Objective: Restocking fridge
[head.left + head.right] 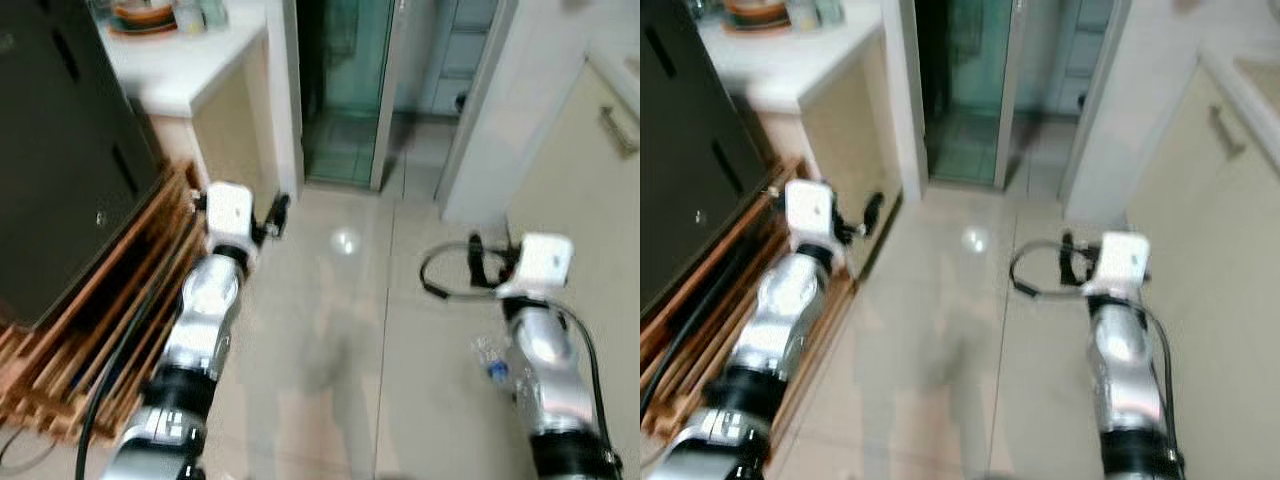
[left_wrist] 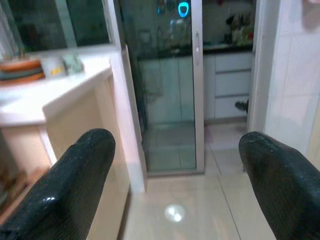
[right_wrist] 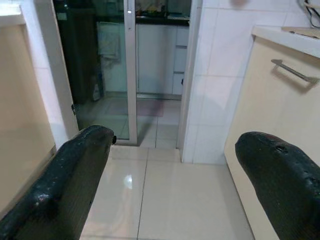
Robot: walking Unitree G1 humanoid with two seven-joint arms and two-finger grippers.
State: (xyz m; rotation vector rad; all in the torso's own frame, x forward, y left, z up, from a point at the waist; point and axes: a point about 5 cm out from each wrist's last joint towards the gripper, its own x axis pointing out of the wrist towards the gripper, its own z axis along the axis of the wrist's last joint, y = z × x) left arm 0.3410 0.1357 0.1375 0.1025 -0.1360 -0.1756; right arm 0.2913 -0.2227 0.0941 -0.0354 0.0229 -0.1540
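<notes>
Standing on a glossy tiled floor [image 1: 340, 330], the robot faces a glass sliding door [image 1: 345, 90]. Both arms reach forward and hold nothing. The left gripper [image 2: 175, 170] has its fingers wide apart, near a white counter [image 1: 190, 65] and stacked wooden trays [image 1: 90, 340]. The right gripper [image 3: 172, 175] is also spread wide, beside a cream cabinet [image 1: 585, 170]. A plastic bottle [image 1: 497, 362] lies on the floor by the right arm

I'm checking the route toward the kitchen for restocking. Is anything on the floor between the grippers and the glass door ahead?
Nothing visible blocks it. The floor from the left gripper and right gripper, both open and holding nothing, to the glass door is bare tile. No fridge is in view.
</notes>
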